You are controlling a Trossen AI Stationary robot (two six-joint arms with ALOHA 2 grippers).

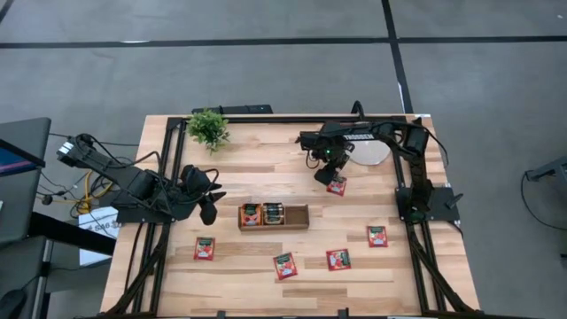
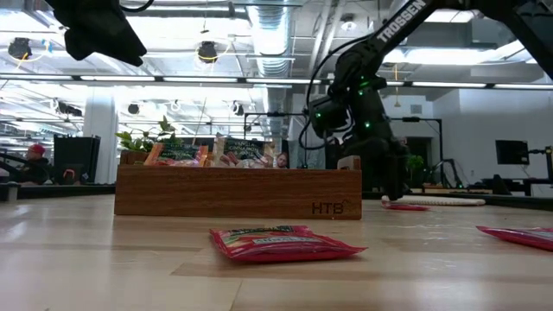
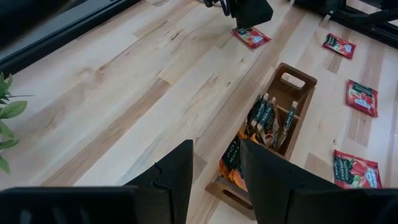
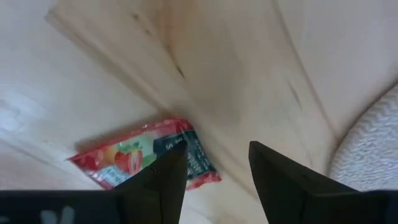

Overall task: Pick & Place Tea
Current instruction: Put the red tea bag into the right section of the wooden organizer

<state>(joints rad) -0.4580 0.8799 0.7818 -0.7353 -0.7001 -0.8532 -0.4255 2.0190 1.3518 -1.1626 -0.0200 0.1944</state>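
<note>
Our right claw (image 4: 211, 163) hangs part-open above a red sachet (image 4: 146, 160) on the worktop (image 1: 266, 159); next we lower, straddle it, and close. Left claw (image 3: 214, 171) waits part-open.

Wood table (image 1: 266, 177); tray (image 1: 274, 216), sachets (image 1: 337, 259), plant (image 1: 209, 128), mat (image 1: 370, 153).

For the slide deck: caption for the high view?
Right gripper open above a red tea sachet; left gripper waits beside the tray.
</note>
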